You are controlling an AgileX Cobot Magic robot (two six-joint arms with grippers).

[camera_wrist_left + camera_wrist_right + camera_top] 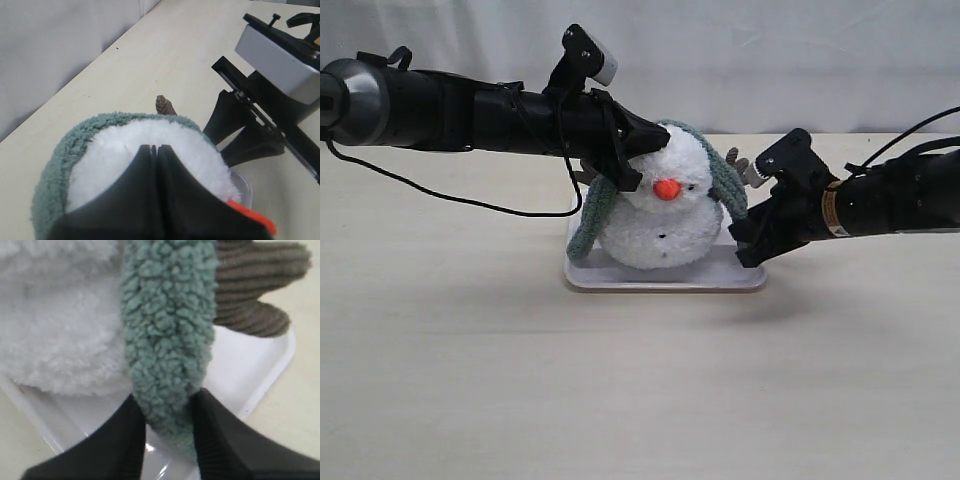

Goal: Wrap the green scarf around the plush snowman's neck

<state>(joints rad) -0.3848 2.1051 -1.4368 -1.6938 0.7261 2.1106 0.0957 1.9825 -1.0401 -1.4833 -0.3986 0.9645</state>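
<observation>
The plush snowman stands on a white tray, orange nose facing front. The green scarf is draped over the top and back of its head, one end hanging down each side; none of it lies in the neck crease. My left gripper is shut with nothing in it, its tips pressed against the white head. My right gripper is low at the snowman's left side. Its fingers are closing on the hanging end of the scarf.
A brown twig arm sticks out just behind the scarf end by the right gripper, above the tray's rim. The right arm shows across from the left wrist camera. Bare beige tabletop surrounds the tray, with a white backdrop behind.
</observation>
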